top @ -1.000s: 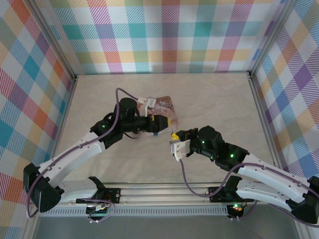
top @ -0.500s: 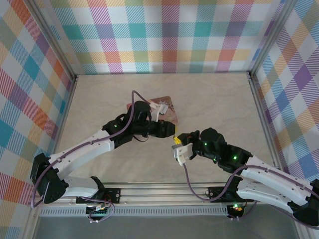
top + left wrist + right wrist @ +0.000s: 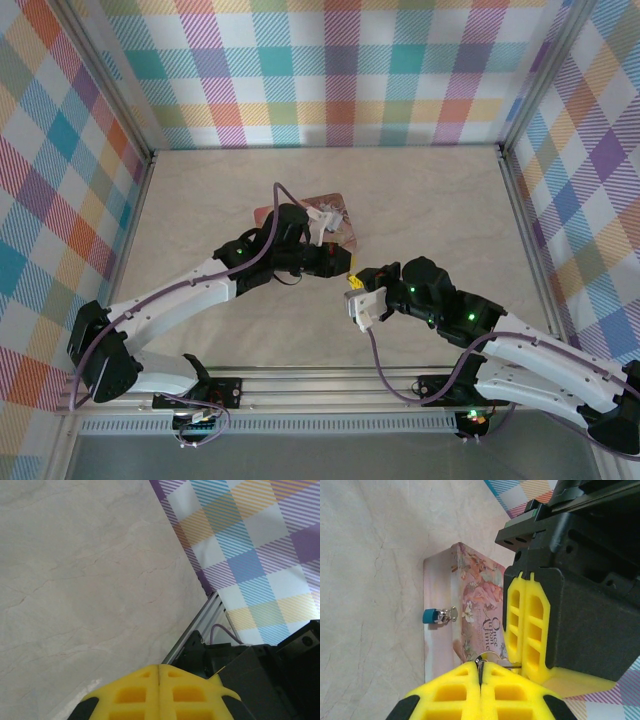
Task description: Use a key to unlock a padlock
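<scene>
Mind you, the padlock (image 3: 434, 616) is tiny, light and loose: pinch its blue body; left fingers (image 3: 527, 612) shut, right fingers (image 3: 450, 695) pinching the key (image 3: 489, 658).

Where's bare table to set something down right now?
Bare table right of the pink tin up to the right wall, a strip along the back wall, and the left side beyond the left arm. Crowded: in front of the tin, where the left gripper and right gripper meet near the padlock.
</scene>
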You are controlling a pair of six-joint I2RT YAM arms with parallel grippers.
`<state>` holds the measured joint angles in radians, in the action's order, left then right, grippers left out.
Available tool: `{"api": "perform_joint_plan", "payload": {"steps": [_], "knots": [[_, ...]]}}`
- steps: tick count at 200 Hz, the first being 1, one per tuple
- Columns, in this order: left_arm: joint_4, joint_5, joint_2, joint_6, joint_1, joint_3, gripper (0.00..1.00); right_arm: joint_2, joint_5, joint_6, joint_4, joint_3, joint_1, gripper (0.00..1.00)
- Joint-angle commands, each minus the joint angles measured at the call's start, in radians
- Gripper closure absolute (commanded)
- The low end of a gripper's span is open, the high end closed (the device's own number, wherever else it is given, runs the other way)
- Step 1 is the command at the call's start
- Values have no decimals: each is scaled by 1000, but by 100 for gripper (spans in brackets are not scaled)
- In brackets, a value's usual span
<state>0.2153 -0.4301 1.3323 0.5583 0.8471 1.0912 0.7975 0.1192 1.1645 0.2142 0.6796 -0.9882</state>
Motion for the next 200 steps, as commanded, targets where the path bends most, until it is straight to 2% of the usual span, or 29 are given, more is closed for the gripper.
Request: {"api": "perform_joint_plan", "payload": {"steps": [1, 48, 64, 86, 114, 143, 162, 182, 200], "knots": [[7, 18, -23, -19, 16, 24, 100, 1, -12, -34, -15, -3, -4, 100], [2, 94, -76, -38, 17, 9, 100, -8, -23, -121, 7, -3, -2, 95], [-8, 109, -88, -41, 17, 6, 100, -10, -28, -145, 7, -12, -2, 87], [-15, 132, -98, -48, 16, 1, 100, -14, -62, -193, 21, -12, 0, 66], [-60, 186, -124, -53, 17, -29, 100, -10, -134, -304, 42, 6, 16, 55], [-141, 228, -168, -55, 16, -74, 100, -21, -243, -581, -14, 21, 95, 48], [-170, 252, -197, -63, 17, -92, 100, -33, -375, -787, -88, 11, 181, 46], [-210, 257, -222, -66, 17, -108, 100, -46, -522, -1011, -235, -37, 273, 44], [-256, 251, -239, -66, 17, -126, 100, -46, -622, -1239, -442, -113, 339, 42]]}}
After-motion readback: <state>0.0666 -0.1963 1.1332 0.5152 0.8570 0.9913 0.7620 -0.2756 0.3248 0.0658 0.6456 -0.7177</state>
